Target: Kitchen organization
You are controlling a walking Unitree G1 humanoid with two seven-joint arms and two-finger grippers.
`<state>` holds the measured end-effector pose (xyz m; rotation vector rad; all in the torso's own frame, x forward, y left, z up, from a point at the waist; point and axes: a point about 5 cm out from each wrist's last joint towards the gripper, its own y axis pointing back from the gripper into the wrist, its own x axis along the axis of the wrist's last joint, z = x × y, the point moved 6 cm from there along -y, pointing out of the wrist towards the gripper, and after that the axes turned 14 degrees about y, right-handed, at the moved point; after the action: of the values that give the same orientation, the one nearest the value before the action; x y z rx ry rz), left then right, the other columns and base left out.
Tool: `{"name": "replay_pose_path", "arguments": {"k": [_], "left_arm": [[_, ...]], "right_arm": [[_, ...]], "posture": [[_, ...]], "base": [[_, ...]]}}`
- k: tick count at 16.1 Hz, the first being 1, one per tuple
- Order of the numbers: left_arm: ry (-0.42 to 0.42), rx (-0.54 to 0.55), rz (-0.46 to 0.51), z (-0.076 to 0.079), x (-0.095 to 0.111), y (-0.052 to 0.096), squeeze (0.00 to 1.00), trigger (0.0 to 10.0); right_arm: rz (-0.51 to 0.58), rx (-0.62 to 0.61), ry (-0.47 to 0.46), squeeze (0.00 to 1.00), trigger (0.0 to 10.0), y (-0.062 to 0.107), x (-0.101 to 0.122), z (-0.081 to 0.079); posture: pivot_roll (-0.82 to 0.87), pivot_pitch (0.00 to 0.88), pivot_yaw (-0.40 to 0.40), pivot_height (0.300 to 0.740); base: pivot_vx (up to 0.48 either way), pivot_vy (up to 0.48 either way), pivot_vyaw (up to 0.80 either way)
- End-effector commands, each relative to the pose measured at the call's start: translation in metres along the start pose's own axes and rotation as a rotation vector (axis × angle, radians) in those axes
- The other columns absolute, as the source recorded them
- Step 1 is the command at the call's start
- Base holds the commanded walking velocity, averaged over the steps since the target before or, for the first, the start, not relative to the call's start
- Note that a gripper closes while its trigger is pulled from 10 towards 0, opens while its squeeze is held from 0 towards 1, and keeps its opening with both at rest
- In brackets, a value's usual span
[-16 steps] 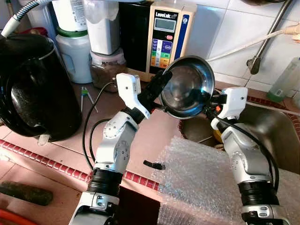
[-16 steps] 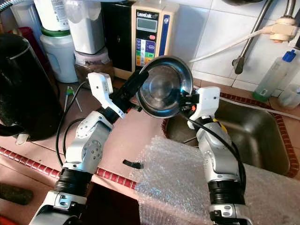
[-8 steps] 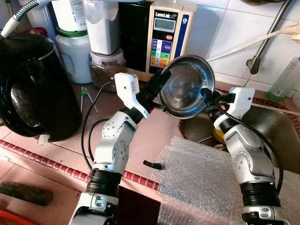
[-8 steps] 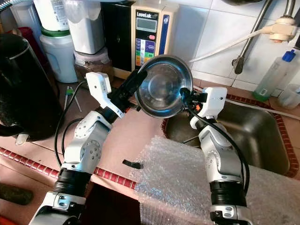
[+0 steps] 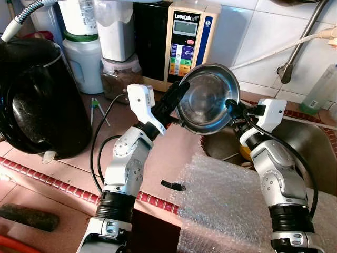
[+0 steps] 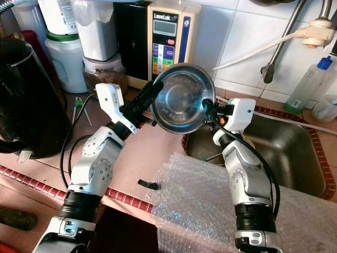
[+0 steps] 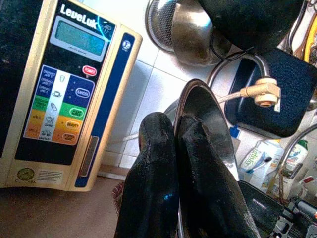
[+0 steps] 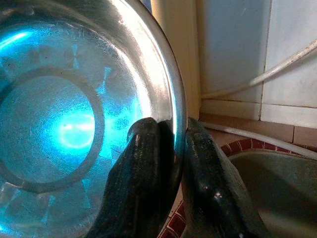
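A round, shiny stainless-steel bowl (image 5: 206, 97) hangs tilted on edge in the air, just in front of the cream water ionizer with the coloured button panel (image 5: 186, 45) and above the edge of the pinkish tiled tabletop (image 5: 158, 153) where it meets the steel sink (image 5: 310, 153). Both arms grip it at once: the left gripper (image 5: 175, 95) has its jaws pinched narrow over the rim on the side of the bowl nearer the ionizer, and the right gripper (image 5: 231, 108) has its jaws clamped narrow over the opposite rim, one finger inside the bowl and one outside, on the side nearer the sink. This looks like a hand-over step, the bowl passing between arms, though which arm is giving cannot be told. The next move calls for one gripper to loosen while the other keeps a firm pinch, since a thin slick rim could twist or slip. A sheet of clear bubble wrap (image 5: 226, 195) lies below the ionizer at the tabletop's near edge, and a black kettle (image 5: 37, 100) stands well apart from it on the left.
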<state>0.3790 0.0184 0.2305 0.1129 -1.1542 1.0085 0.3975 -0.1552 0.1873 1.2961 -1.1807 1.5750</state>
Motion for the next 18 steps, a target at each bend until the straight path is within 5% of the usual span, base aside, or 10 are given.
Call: {"name": "replay_pose_path", "arguments": {"k": [1, 2, 3, 12, 18], "left_arm": [[-0.001, -0.126, -0.043, 0.033, -0.011, -0.013, 0.00, 0.0], [-0.018, -0.124, -0.051, 0.032, -0.011, -0.013, 0.30, 8.9], [-0.024, -0.122, -0.057, 0.031, -0.012, -0.013, 1.00, 10.0], [-0.051, -0.215, -0.215, 0.042, -0.044, 0.008, 1.00, 10.0], [-0.201, -0.195, -0.322, 0.013, -0.047, 0.032, 1.00, 10.0]], "right_arm": [[-0.046, 0.045, 0.020, 0.00, 0.0, -0.003, -0.009, -0.014], [-0.054, 0.038, 0.031, 0.00, 0.0, -0.002, -0.010, -0.013], [-0.059, 0.018, 0.044, 0.00, 0.0, -0.002, -0.011, -0.010], [-0.086, -0.229, 0.190, 0.00, 0.0, 0.003, -0.009, 0.034], [-0.137, -0.387, 0.324, 0.00, 0.0, 0.014, -0.011, 0.070]], "posture": [[0.03, 0.000, -0.045, 0.740], [0.03, 0.000, -0.047, 0.740], [0.03, 0.000, -0.047, 0.740], [0.03, 0.000, -0.047, 0.740], [0.05, 0.000, -0.049, 0.740]], "base": [[0.000, 0.000, 0.00], [0.000, 0.000, 0.00], [0.000, 0.000, 0.00], [0.000, 0.000, 0.00], [0.000, 0.000, 0.00]]}}
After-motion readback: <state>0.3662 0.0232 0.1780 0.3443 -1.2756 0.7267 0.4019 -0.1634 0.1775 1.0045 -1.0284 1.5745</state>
